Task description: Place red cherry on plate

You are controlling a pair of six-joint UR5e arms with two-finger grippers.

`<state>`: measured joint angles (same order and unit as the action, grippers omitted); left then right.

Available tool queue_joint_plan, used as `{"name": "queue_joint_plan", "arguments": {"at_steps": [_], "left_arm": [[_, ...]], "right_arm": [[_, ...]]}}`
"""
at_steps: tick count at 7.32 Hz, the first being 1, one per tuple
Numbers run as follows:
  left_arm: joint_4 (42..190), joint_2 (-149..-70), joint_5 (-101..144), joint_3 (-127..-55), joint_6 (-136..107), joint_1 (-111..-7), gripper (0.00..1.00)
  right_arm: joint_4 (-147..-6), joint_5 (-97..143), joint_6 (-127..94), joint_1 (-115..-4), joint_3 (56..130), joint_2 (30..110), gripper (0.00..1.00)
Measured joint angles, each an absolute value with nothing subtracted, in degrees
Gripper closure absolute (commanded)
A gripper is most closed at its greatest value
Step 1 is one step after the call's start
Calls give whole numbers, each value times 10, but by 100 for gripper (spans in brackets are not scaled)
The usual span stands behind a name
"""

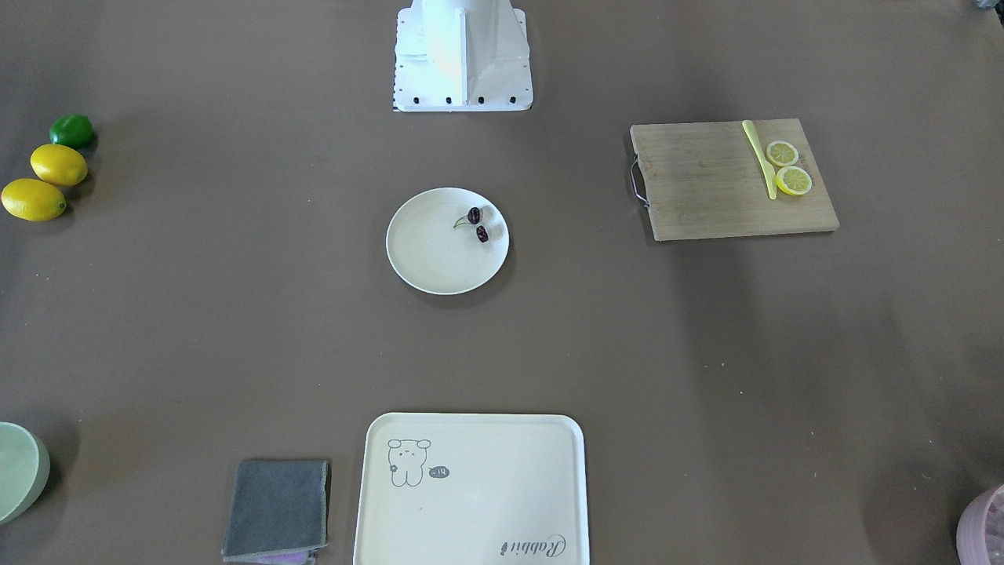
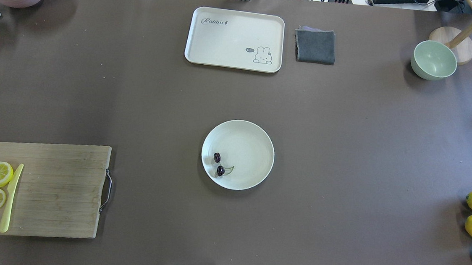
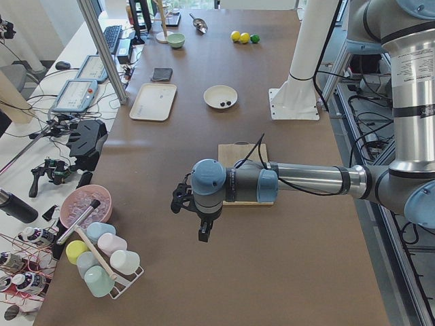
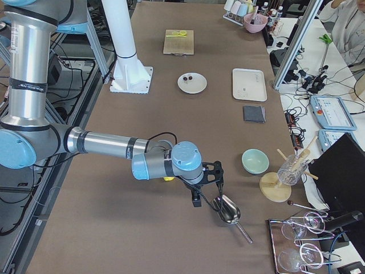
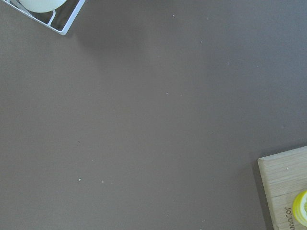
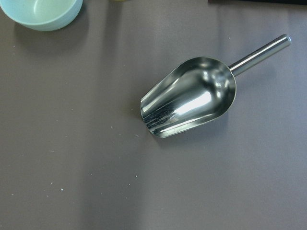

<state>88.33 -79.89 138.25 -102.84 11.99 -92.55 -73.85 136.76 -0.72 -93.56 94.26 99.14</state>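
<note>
You had two red cherries (image 2: 218, 165) lying inside plate (image 2: 261, 136), near its robot-side rim, at centre of surface (image 2: 343, 158). Robot's left hand (image 3: 203, 233) hovered near cutting board (image 2: 46, 189), right hand (image 4: 196, 200) over metal scoop (image 6: 192, 98). Whether either hand was clenched or released, you could not tell.

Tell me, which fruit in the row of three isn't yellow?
The green lime, at the row's end nearest the robot; the lemons beside it are both yellow.
</note>
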Motion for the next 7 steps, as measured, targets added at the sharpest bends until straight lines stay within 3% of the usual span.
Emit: {"name": "queue_joint_plan", "arguments": {"at_steps": [7], "left_arm": [[883, -799, 1377, -1021, 120, -926, 2]], "right_arm": [[-739, 1368, -8, -935, 942, 992, 0]]}}
